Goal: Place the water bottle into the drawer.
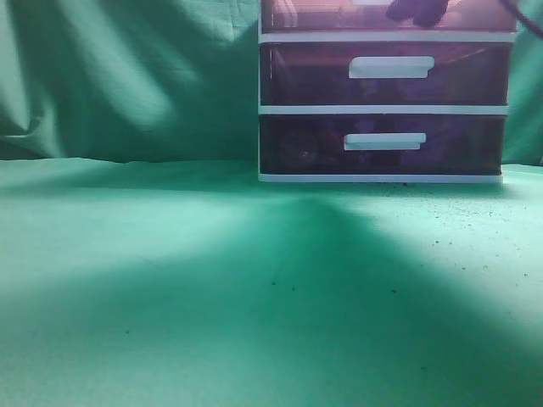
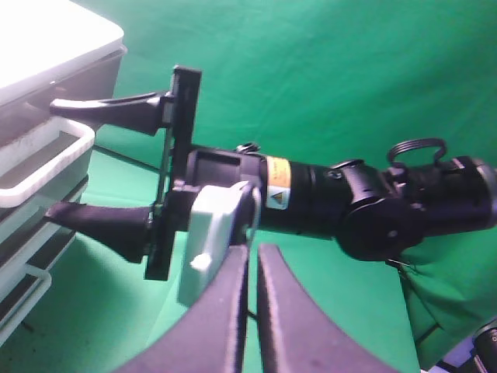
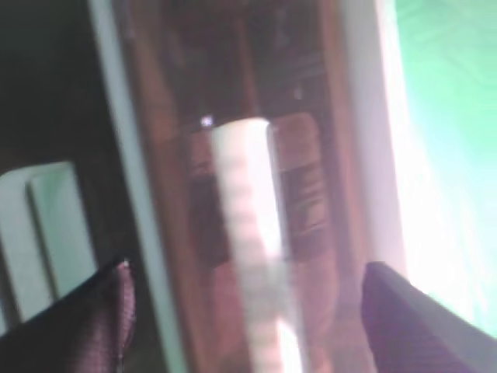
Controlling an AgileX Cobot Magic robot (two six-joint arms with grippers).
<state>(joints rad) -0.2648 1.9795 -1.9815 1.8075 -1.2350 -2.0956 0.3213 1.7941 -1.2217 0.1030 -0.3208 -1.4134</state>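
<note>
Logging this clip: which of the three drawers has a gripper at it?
The uppermost drawer, cut off by the frame's top edge: the right gripper shows dark against its front. The two drawers below have nothing at them.

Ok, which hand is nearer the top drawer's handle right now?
Right. The right hand is open at the drawer front, its fingers either side of the white handle. The left hand sits behind the right arm, away from the unit, fingers together.

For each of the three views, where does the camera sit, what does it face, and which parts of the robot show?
Exterior view: raised above the table, facing the drawer unit; the right gripper shows as a dark shape at the top.
Left wrist view: behind the shut left gripper, facing the right arm, whose open gripper reaches the unit.
Right wrist view: close and blurred, facing the drawer handle between its fingertips.
Shared: the unit.
</note>
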